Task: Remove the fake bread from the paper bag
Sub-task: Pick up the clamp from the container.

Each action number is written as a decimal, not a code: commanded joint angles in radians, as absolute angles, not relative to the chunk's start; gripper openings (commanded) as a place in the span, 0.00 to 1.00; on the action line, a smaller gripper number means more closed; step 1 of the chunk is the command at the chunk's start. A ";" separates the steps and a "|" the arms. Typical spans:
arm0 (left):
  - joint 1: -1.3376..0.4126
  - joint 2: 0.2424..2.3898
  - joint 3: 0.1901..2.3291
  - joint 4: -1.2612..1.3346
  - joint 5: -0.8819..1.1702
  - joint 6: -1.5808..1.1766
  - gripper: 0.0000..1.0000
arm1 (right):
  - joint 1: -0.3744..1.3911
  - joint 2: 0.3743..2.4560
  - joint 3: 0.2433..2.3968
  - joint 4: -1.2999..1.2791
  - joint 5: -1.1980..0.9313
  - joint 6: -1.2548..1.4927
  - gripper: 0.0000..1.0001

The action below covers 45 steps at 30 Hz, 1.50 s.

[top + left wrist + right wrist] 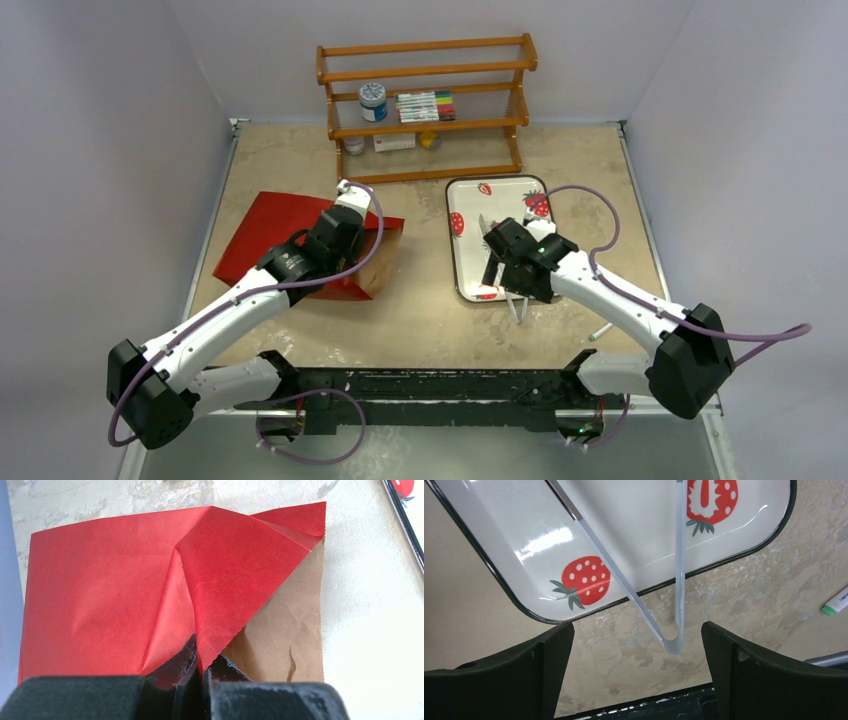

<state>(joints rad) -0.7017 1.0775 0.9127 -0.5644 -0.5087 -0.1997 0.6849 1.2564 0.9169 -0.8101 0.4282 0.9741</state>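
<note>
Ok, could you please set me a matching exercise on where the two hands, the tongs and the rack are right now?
1 left hand
2 right hand
3 tongs
4 wooden rack

a open, over the tongs' bend
b far side of the table
c shut on the paper bag
d arms on the tray, bend off it

Pairs: 1-c, 2-a, 3-d, 4-b

The left arm (215, 325) and right arm (620, 300) have white shells and black joint housings, with a purple cable (600, 215) looping along each. The fingers (524, 680) of the right pincer (636, 626) are blunt and matte black.
</note>
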 commanded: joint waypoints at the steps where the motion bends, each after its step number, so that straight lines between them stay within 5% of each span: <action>1: -0.704 1.080 0.934 -0.522 -0.482 -0.219 0.00 | 0.650 1.253 0.887 -0.802 0.395 0.932 1.00; 33: -0.704 1.146 0.970 -0.482 -0.488 -0.200 0.00 | 0.408 1.522 0.917 -0.529 0.273 0.657 0.99; 45: -0.703 1.184 1.017 -0.640 -0.516 -0.308 0.00 | 0.401 1.520 0.910 -0.458 0.230 0.605 0.83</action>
